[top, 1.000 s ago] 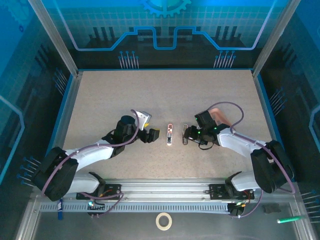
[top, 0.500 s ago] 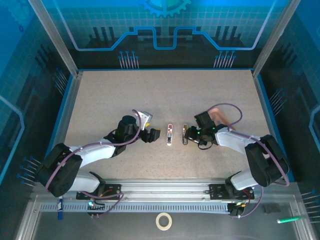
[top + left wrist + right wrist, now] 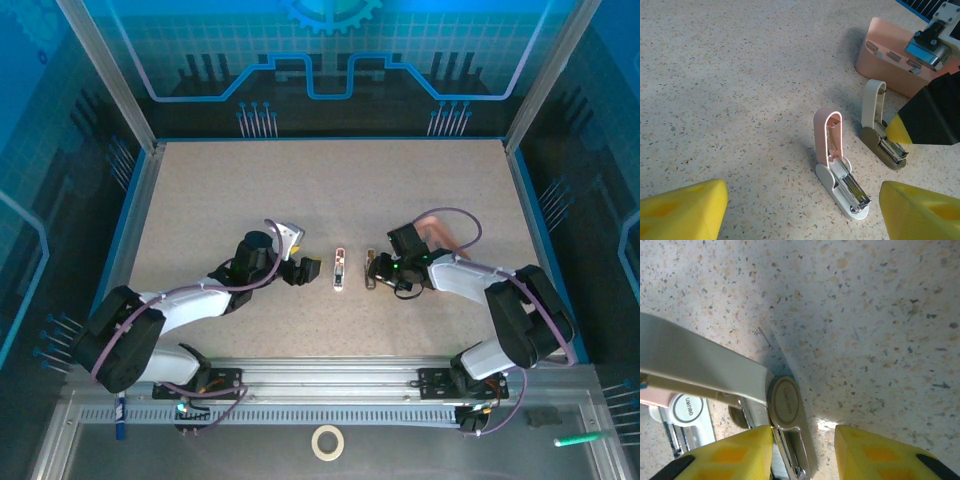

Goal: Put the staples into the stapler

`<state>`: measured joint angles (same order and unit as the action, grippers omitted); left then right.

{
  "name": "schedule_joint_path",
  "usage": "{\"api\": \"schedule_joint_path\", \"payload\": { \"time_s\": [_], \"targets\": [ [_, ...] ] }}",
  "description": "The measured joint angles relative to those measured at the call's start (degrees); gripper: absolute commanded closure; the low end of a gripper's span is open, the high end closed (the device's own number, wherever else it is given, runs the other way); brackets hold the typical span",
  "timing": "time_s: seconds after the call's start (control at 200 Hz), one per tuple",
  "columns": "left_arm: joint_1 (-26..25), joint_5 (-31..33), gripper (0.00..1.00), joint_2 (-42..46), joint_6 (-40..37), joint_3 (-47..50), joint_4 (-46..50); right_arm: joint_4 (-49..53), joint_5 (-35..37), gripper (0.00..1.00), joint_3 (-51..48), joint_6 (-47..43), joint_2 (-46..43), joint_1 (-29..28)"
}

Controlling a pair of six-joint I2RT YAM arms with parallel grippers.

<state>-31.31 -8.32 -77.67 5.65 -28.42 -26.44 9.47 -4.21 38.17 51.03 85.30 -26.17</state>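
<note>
Stapler (image 3: 832, 162): lies near the middle of the counter (image 3: 250, 190), between the two claws. It is hinged open. The pink lid stands upright, with a reddish inner face. The white base lies flat, and its bright metal channel faces up. Whether staples sit in that channel cannot be told.

Second stapler (image 3: 875, 132): just beside the first, on the right arm's side, and apart from it. It is also open, with a cream lid upright over an olive base. A pink box (image 3: 890, 60) sits near it, farther back.

Left claw (image 3: 800, 210): hovers low, near the white stapler. The yellow fingers (image 3: 680, 212) are spread wide and hold nothing.

Right claw (image 3: 804, 450): down at the second stapler. Its jaws are partly open on either side of the metal rail. One finger is against the rail and a gap shows at the other, so no firm grip is evident.
</note>
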Motion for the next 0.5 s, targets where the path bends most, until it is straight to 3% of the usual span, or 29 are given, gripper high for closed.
{"api": "schedule_joint_path", "payload": {
  "time_s": [0.22, 0.495],
  "targets": [
    [0.0, 0.0, 0.19, 0.9, 0.0, 0.0, 0.9, 1.2, 0.1, 0.58, -0.1, -0.3, -1.2, 0.0],
    [-0.1, 1.1, 0.19, 3.5, 0.1, -1.6, 5.9, 11.7, 1.1, 0.57, 4.2, -4.9, -12.5, 2.0]
  ]
}}
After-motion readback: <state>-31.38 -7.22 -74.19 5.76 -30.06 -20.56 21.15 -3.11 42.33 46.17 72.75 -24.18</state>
